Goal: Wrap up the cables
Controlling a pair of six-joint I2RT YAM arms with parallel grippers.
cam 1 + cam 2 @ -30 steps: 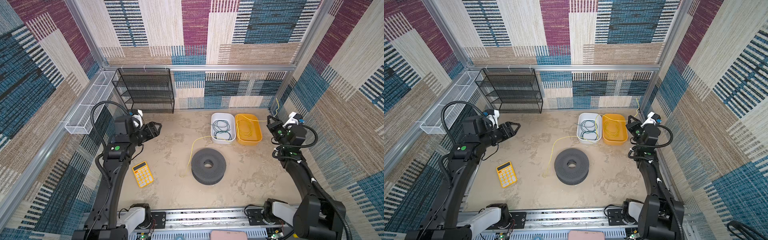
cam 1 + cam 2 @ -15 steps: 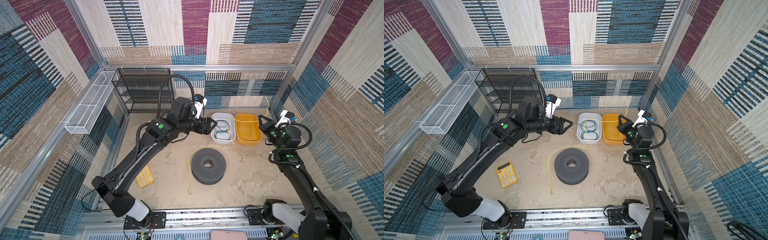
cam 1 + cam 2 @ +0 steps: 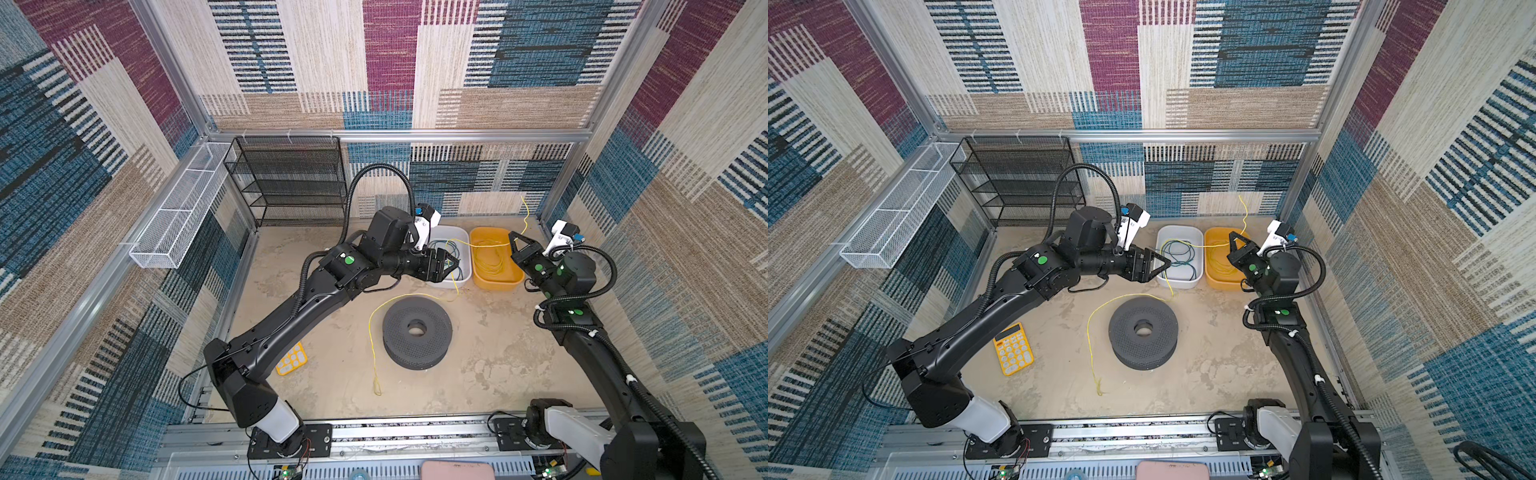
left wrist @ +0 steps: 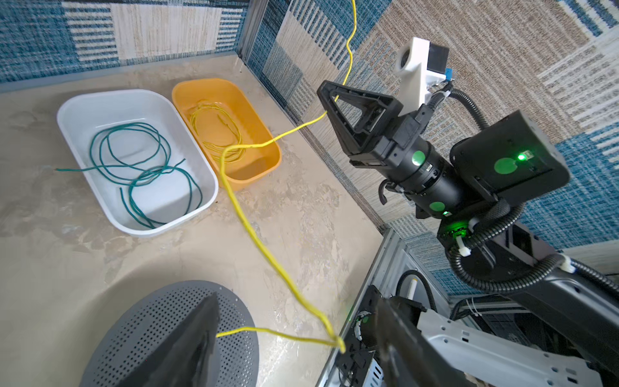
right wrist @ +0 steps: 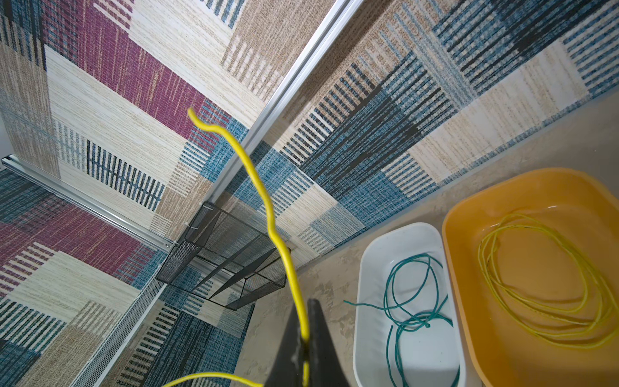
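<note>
Yellow cable is a hair-thin line, hard to follow in both top views. One end lies on the floor; it runs past the grey perforated disc, arcs along the disc's far rim and rises to the left gripper, whose body hides part of the white tub. From there it spans the air above the tubs to the right gripper, and a short free end stands up beyond that.

The left wrist view cuts off the left gripper's fingers. They stand wide apart, released, with the cable crossing between them; I cannot tell whether it touches either. The right gripper is clamped on the cable, the strand pinched between its closed tips in the right wrist view.

The white tub holds the green cable in loose tangled loops, one end poking over the rim. The orange tub just beside it holds a yellow coil, which may be joined to the held strand. The left arm covers part of a calculator.
</note>
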